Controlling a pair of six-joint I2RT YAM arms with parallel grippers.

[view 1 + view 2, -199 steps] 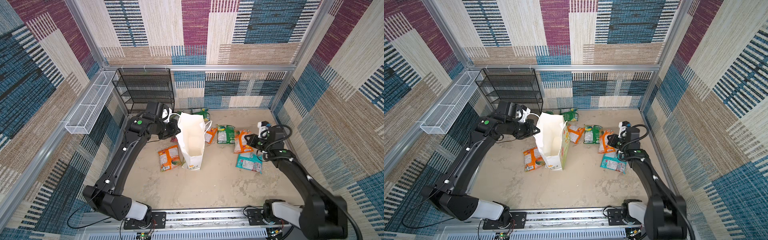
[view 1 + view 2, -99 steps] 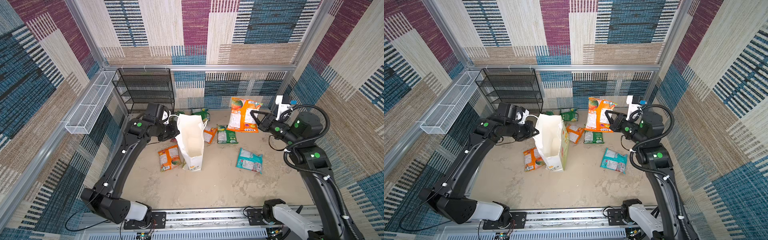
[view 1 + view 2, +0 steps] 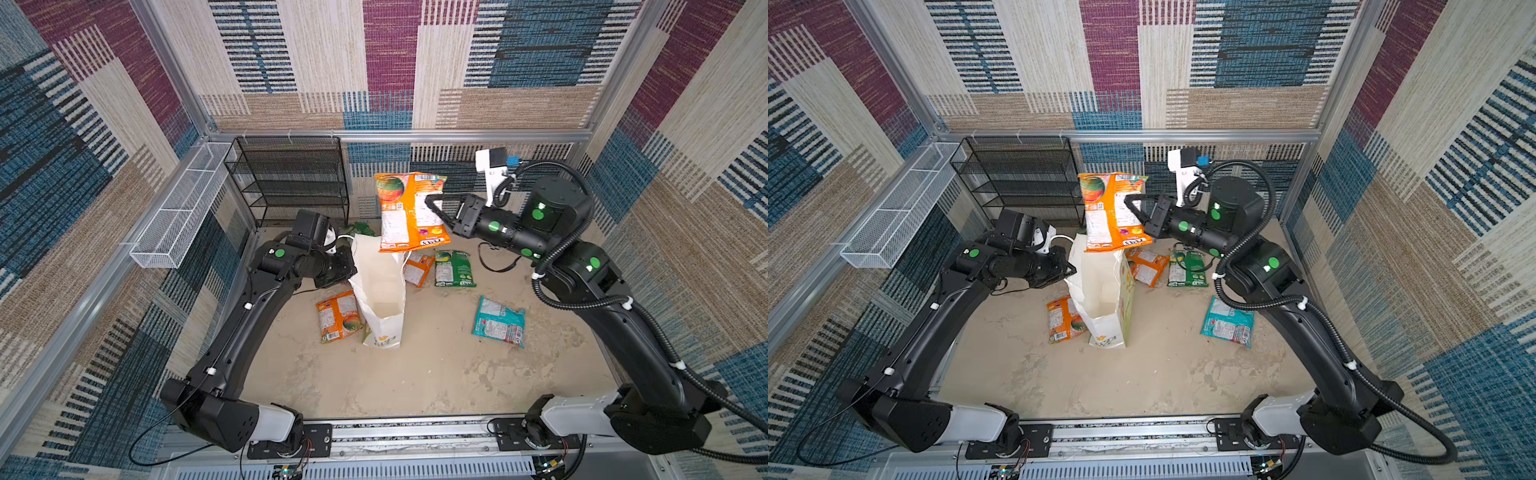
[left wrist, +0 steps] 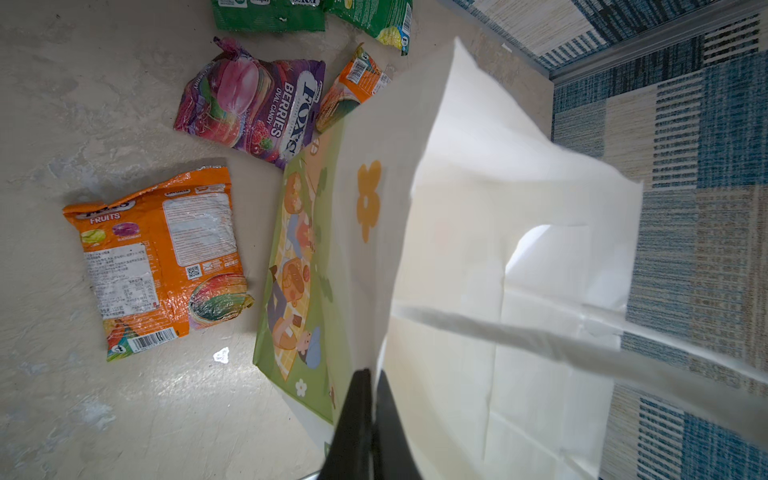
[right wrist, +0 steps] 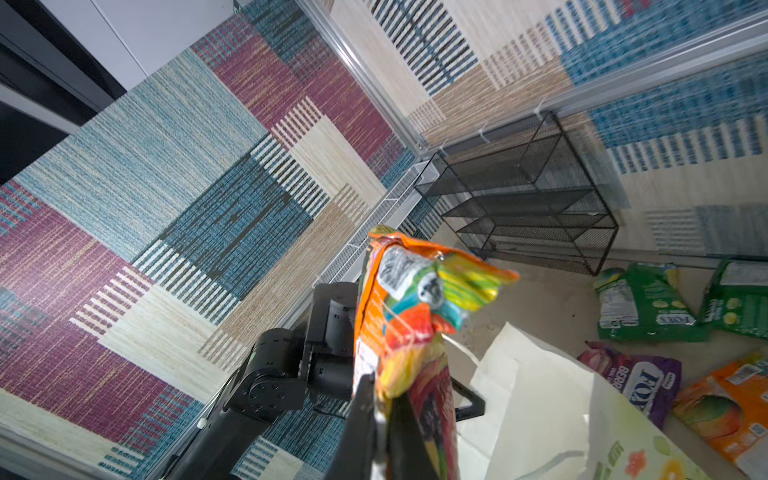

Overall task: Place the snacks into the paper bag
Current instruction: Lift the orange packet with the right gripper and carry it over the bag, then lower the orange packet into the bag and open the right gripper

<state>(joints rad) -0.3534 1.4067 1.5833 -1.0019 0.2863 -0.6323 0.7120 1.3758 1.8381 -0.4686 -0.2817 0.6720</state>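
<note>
Just now the right gripper, clamped on an orange packet, has lifted it off the table to just above the paper bag. The left gripper stays pinched on the bag's left rim (mouth held open), so release seems next.

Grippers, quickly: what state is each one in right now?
Left gripper: jaws shut on the paper bag rim.
Right gripper: jaws shut on an orange snack packet, lifted off the table.

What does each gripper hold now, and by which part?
The right gripper is shut on an orange snack packet, by one side edge, above the paper bag. The left gripper is shut on the bag's upper wall.
</note>
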